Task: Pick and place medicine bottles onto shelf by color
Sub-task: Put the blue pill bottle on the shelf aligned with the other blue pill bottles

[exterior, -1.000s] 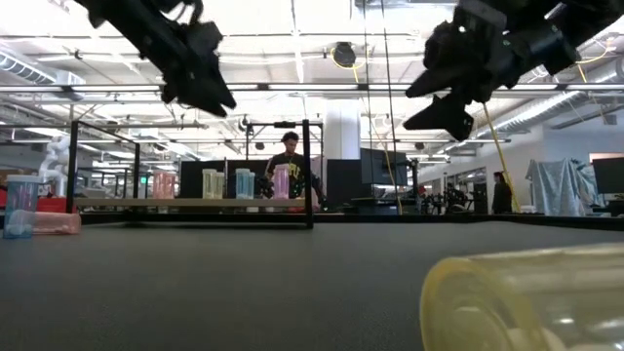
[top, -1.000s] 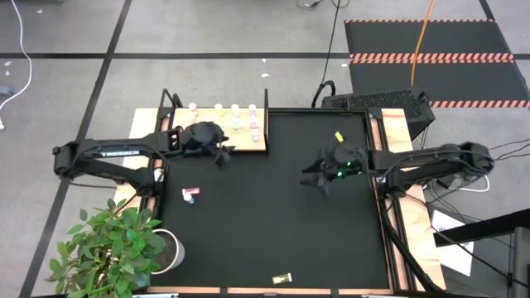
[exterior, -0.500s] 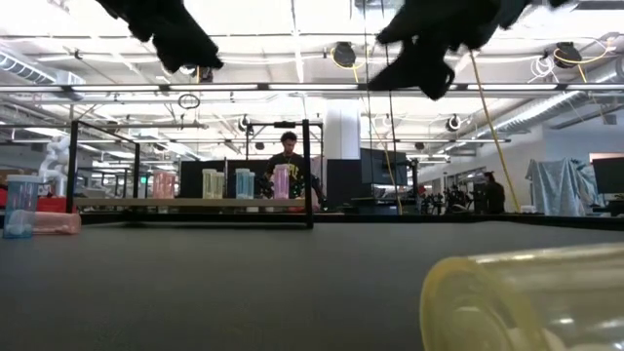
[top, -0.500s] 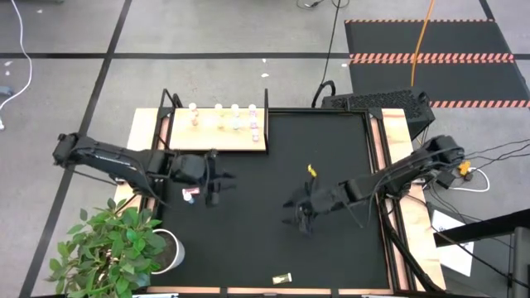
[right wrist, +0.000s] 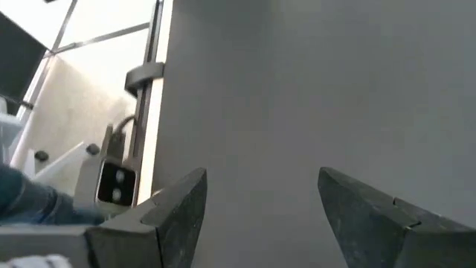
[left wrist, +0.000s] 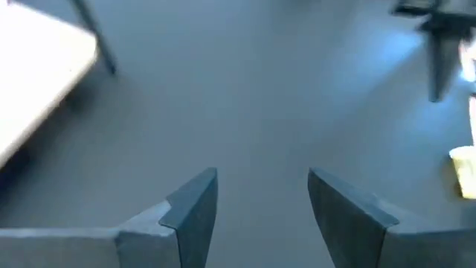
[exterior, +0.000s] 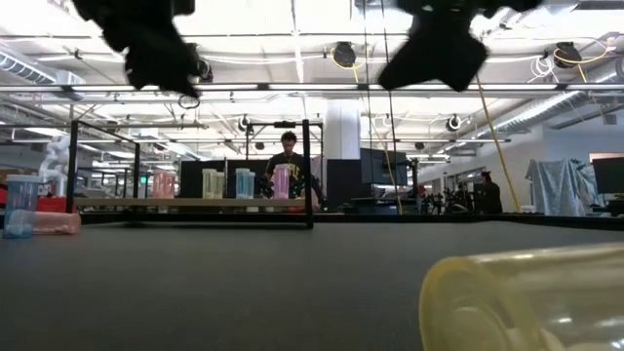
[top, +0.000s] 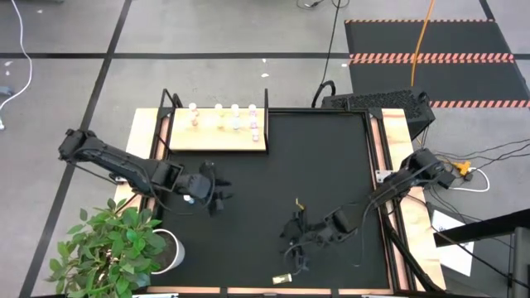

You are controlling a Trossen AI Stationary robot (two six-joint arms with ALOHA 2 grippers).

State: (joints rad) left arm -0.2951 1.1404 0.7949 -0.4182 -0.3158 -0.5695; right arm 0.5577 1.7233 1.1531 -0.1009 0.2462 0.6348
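Several medicine bottles with white caps stand upright on the pale wooden shelf at the far left. A pink bottle lies on the black mat beside my left arm, and also shows in the low view. A yellow bottle lies on its side at the mat's near edge, close in the low view. My left gripper is open and empty above the mat, just right of the pink bottle. My right gripper is open and empty above the mat, a little beyond the yellow bottle.
A black frame of posts stands around the shelf. A potted plant stands at the table's near left corner. Wooden strips border the mat. A person stands far behind the table. The mat's middle is bare.
My left gripper has gone from the shelf's near edge toward the table's near edge, and now sits by the pink bottle. My right gripper has gone from the mat's far right toward the near edge and leftward, toward the yellow bottle. The bottles have stayed in place.
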